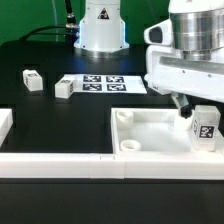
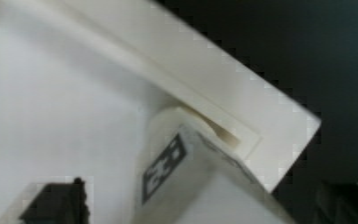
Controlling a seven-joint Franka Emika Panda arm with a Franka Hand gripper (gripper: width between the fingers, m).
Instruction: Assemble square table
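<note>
One leg [image 1: 206, 126] stands upright in the tabletop [image 1: 150, 140] corner, gripper [image 1: 190, 104] spread and holding nothing.
You have that leg just below the gripper, at the exterior view's right, long axis vertical (the one finger [image 2: 59, 203] visible in the wrist view stands apart from it); a loose leg [image 1: 30, 78] and a second loose leg [image 1: 63, 87] lie well away, beside the marker board [image 1: 102, 83]. No writing reads, only black-and-white tags [image 2: 165, 165].

Tabletop [image 1: 155, 128] cropped; leg [image 2: 169, 166] seemingly blurred.
</note>
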